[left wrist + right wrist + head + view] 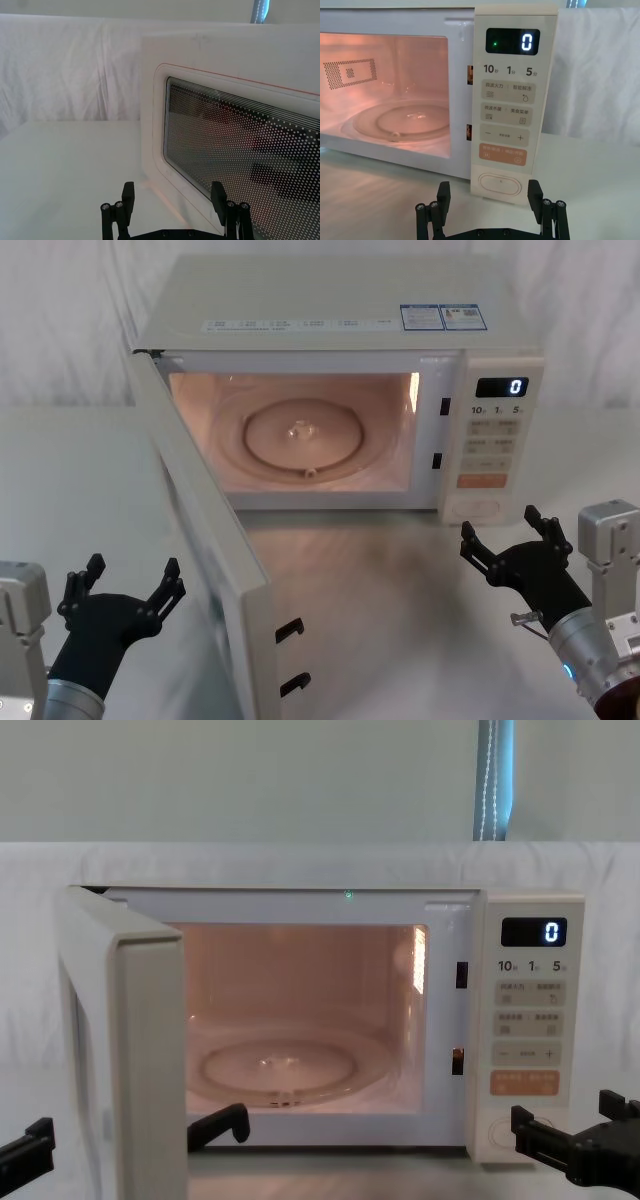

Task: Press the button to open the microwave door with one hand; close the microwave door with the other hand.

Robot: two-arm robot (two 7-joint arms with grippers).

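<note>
**Door swung open, left arm staged behind it: risks for the closing push**

We see the microwave door hanging wide open on its left-side hinge, its free edge with two dark latch hooks pointing toward us. The left gripper sits low on the outer side of the door, near its glass window but apart from it, jaws spread and holding nothing. The right gripper hovers just in front of the control panel, likewise splayed open and empty, level with the button at the panel's bottom and not touching it. The display reads 0.

We judge the opening step done and the closing step not begun.

Risks from here:
- The left claw could strike the window rather than the cream frame; spread fingers may catch on the raised rim and skid.
- A push near the hinge has poor leverage, so the door may stop short and the hooks fail to latch.
- A fast shove could shift the whole microwave back on the table.
- The right gripper is close to the button: a stray nudge would re-release the door during closing.

Container check: the cavity is lit and holds the glass turntable on its ring. We see no food or dish on it, so nothing inside obstructs closing.
</note>
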